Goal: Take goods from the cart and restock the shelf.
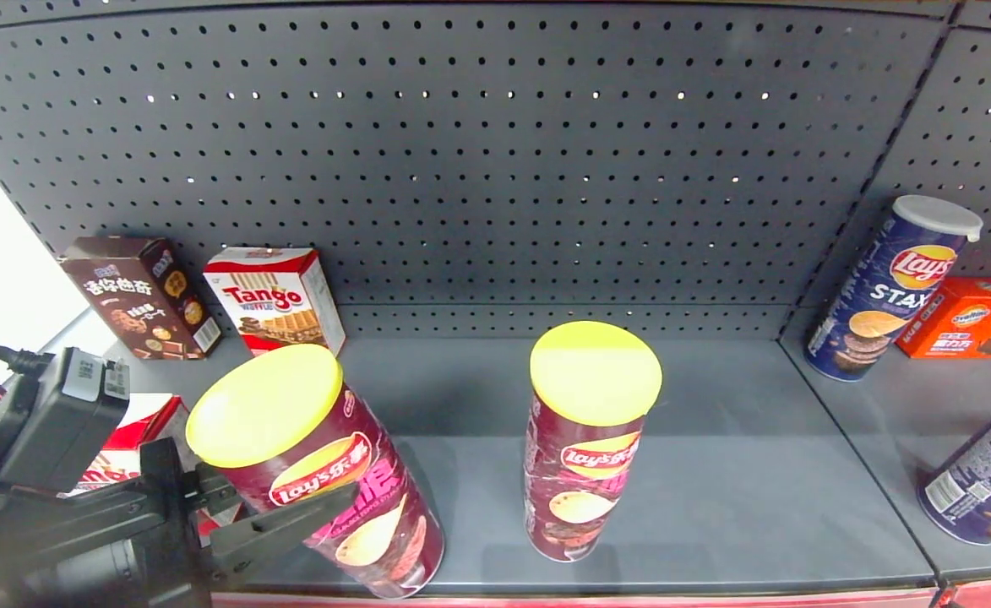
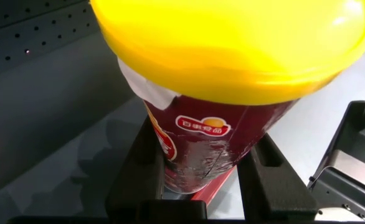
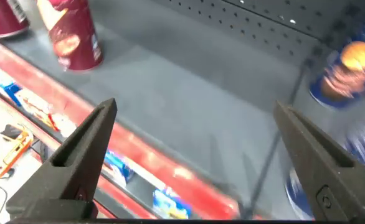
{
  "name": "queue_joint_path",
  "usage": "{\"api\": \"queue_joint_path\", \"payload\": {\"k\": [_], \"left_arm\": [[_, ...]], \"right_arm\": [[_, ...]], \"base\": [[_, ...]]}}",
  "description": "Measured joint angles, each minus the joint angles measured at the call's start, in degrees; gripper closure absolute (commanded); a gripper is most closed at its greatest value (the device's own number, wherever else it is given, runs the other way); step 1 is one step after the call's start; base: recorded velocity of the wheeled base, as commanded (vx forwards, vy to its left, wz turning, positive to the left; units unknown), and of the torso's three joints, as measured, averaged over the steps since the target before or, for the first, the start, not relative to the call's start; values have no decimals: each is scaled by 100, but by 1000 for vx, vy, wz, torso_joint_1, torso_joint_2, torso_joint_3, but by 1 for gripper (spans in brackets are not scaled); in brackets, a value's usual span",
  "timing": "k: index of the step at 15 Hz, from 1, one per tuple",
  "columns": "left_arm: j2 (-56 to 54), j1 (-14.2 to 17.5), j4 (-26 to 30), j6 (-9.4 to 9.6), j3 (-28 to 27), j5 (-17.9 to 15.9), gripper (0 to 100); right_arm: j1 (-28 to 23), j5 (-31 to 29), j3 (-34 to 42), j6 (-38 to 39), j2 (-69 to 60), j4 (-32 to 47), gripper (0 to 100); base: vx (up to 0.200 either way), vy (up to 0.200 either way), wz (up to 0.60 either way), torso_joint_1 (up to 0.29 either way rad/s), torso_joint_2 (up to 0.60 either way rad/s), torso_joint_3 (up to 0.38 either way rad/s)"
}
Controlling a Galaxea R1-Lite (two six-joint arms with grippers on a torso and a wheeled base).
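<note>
Gripping a maroon chip can (image 1: 326, 473) around its body, the left gripper (image 2: 206, 155) had its jaws clenched on the can, one finger (image 1: 288, 519) crossing the front of the label in the head view. This can stood tilted at the front left corner of the shelf (image 1: 740, 473), its yellow lid (image 1: 263, 405) leaning toward the left and its base down at the shelf's front edge; whether the base rested on the board could not be told. A second maroon can (image 1: 584, 473) with the same yellow lid stood upright on the shelf near the middle, just to the right of the held can and apart from it. Against the perforated back panel (image 1: 495, 169) at the left, a brown cookie box (image 1: 144, 295) and a red and white wafer box (image 1: 280, 300) stood side by side. In the next bay to the right, a blue can (image 1: 888, 291) with a white lid stood by the back panel, an orange box (image 1: 977, 317) lay just beside it, and another blue can (image 1: 981, 481) stood nearer the front, cut off by the view's edge. The right gripper (image 3: 195, 109) was released, its jaws spread wide with nothing between them, positioned in front of the shelf, short of the red strip (image 3: 170, 168) along the front edge.
</note>
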Motion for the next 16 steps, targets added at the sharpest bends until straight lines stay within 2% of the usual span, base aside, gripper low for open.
{"api": "queue_joint_path", "payload": {"k": [5, 7, 9, 11, 12, 16], "left_arm": [[-60, 0, 0, -21, -35, -6, 100], [-63, -6, -5, -21, -63, -15, 100], [-63, -13, -2, -21, -72, -15, 100], [-66, -17, -2, -21, -61, -15, 100], [-68, -17, -5, -21, -61, -15, 100], [-134, -20, -2, -21, -28, -11, 100]], "right_arm": [[-599, -15, 44, 156, -1927, 1793, 0], [-780, -277, 77, 424, -2536, 2298, 0], [-822, -486, 241, 463, -2914, 2303, 0], [-800, -961, 652, 466, -3123, 1798, 0], [-797, -1029, 759, 463, -3176, 1803, 0], [-777, -834, 844, 435, -3266, 1807, 0]], "base": [[0, 0, 0, 0, 0, 0], [0, 0, 0, 0, 0, 0], [0, 0, 0, 0, 0, 0], [0, 0, 0, 0, 0, 0], [0, 0, 0, 0, 0, 0], [0, 0, 0, 0, 0, 0]]}}
